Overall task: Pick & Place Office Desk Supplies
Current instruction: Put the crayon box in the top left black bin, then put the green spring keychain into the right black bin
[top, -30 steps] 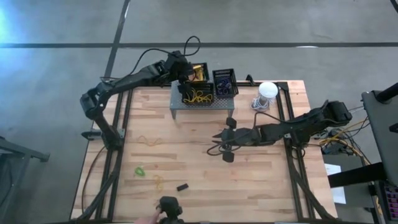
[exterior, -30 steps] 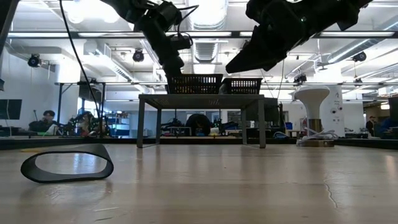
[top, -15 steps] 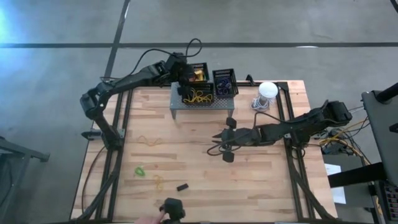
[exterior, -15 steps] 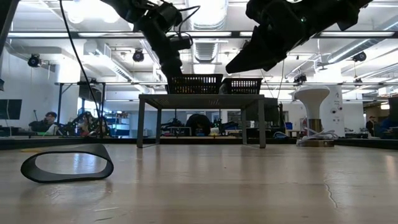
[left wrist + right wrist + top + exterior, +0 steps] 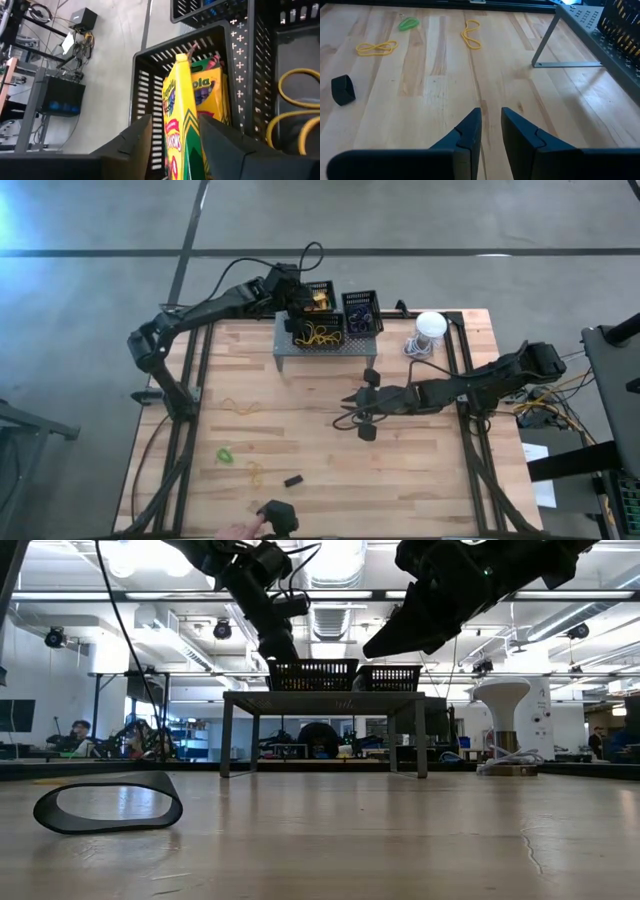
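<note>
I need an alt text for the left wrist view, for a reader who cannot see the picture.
The left gripper, fingers open, is around a yellow cardboard crayon box standing upright in a black plastic lattice basket, with a second crayon box behind it. Yellow rubber-band loops lie in the neighbouring basket.

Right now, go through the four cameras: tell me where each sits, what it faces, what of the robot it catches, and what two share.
High: overhead, straight down on the table; both arms.
Low: table height, level toward the shelf; arms overhead.
Left wrist: on the left gripper, facing a crayon box between its fingers, over a basket.
Right wrist: on the right gripper, over bare wood.
Shared: the high and right wrist views show the green loop.
</note>
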{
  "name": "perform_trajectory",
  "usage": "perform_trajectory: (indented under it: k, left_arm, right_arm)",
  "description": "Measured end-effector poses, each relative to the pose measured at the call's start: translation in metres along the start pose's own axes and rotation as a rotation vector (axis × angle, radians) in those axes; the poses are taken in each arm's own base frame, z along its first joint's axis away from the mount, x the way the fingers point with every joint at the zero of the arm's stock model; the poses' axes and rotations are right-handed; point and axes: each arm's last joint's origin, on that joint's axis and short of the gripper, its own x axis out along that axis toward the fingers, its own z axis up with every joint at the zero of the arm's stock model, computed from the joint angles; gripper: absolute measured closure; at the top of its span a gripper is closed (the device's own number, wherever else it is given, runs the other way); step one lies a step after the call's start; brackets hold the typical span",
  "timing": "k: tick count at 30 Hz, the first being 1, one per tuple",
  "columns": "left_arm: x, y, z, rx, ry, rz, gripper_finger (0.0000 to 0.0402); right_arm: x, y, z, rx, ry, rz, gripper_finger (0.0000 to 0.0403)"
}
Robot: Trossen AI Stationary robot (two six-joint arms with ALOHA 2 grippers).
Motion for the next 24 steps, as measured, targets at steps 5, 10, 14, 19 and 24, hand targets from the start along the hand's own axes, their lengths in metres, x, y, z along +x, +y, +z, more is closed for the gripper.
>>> perform_trajectory:
  k: [5, 10, 14, 19, 24]
  left_arm:
    - [-0.019, 0.001, 0.005, -0.014, -0.021, 0.010, 0.0211]
    - [-0.058, 0.002, 0.016, -0.081, -0.092, 0.051, 0.0206]
    - [-0.105, -0.006, 0.021, -0.195, -0.151, 0.012, 0.0210]
    - [-0.151, -0.045, 0.015, -0.224, -0.182, -0.184, 0.0220]
    - [-0.170, -0.111, -0.006, -0.202, -0.193, -0.350, 0.0228]
  right_arm:
    - [0.000, 0.000, 0.000, 0.000, 0.000, 0.000, 0.0327]
    - [0.000, 0.000, 0.000, 0.000, 0.000, -0.001, 0.0328]
    - [0.000, 0.000, 0.000, 0.002, -0.002, 0.000, 0.0334]
    - [0.009, 0.003, 0.000, 0.011, -0.053, 0.004, 0.0337]
    - [0.032, 0.010, -0.005, -0.014, -0.135, 0.010, 0.0330]
